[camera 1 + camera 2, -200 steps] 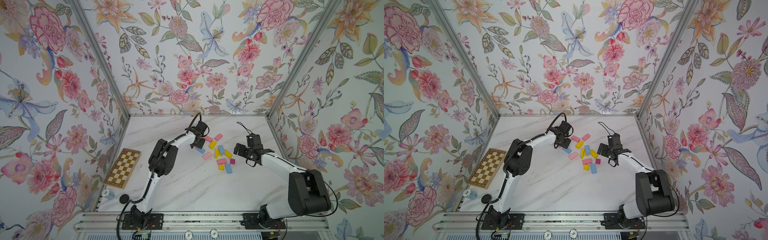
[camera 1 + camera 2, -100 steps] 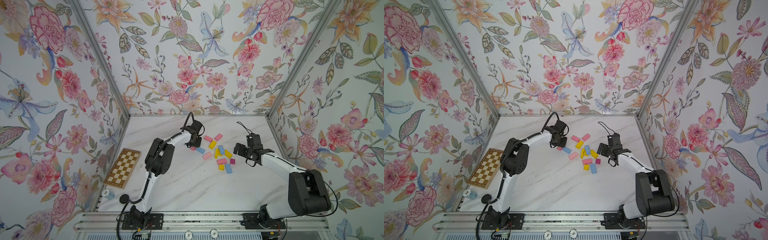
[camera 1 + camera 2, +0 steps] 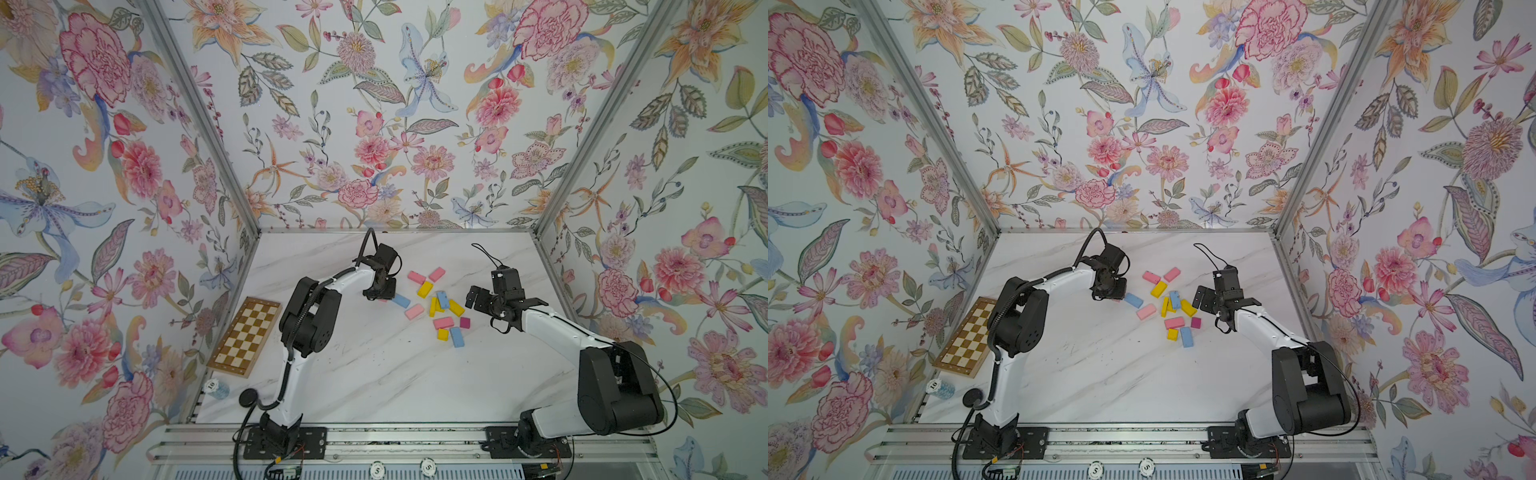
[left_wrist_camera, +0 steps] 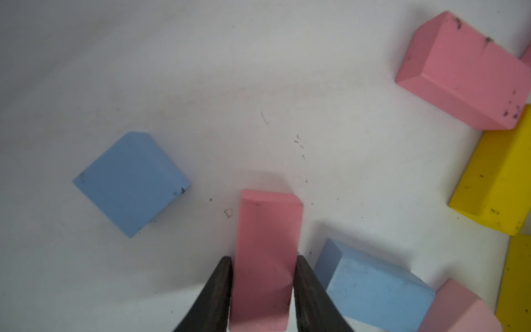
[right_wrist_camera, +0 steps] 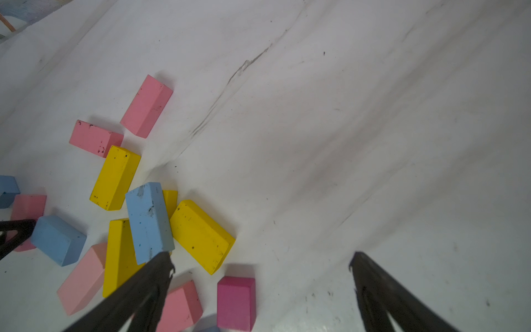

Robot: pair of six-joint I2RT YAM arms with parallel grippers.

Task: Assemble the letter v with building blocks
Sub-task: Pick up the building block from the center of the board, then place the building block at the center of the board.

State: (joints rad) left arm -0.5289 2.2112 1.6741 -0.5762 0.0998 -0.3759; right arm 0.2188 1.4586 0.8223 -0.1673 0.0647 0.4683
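The building blocks (image 3: 443, 322) lie loose on the white marble table (image 3: 374, 374), in pink, yellow, light blue and one magenta. My left gripper (image 4: 263, 258) is closing on an oblong pink block (image 4: 267, 230), a finger on each long side. A square blue block (image 4: 130, 184) and an oblong blue one (image 4: 373, 287) lie on either side of it. In both top views the left gripper (image 3: 380, 293) (image 3: 1111, 291) covers that pink block at the pile's left edge. My right gripper (image 5: 261, 258) (image 3: 496, 305) hangs open at the pile's right edge. The magenta block (image 5: 236, 301) lies below its fingers, untouched.
A brown-and-cream checkered board (image 3: 245, 334) lies by the left wall, with a stack of poker chips (image 3: 216, 388) nearer the front. A blue block (image 5: 149, 221) rests on top of yellow ones in the pile. Flowered walls close in the back and both sides.
The left gripper has shifted at the pile's left edge and begun closing on the pink block, and its elbow has swung left. The right arm has stayed still and open.
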